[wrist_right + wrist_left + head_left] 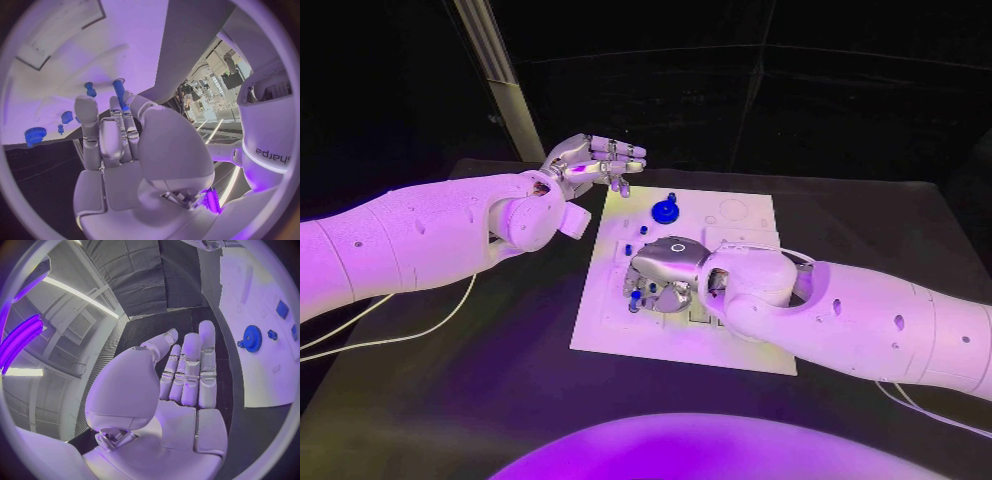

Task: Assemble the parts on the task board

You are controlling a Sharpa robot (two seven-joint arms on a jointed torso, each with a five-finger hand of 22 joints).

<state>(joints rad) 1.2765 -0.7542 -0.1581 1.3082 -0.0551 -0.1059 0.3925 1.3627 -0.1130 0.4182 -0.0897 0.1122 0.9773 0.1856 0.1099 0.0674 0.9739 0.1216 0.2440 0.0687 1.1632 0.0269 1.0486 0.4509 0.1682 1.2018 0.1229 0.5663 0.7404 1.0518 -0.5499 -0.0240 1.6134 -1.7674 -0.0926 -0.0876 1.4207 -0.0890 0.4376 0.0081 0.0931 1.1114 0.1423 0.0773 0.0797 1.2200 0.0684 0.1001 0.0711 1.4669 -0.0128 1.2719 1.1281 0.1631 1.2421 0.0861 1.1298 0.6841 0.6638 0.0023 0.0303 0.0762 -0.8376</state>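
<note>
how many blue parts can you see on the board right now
5 in the head view: a blue gear at the task board's far end, two small pieces along its left side, and two by the right hand. That hand may hide more.

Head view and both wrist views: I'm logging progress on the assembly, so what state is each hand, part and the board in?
Left hand: raised beside the board, fingers apart, holding nothing.
Right hand: over the board, pinching a blue peg.
Blue gear: on the board, untouched.
Task board: flat on the table.
</note>
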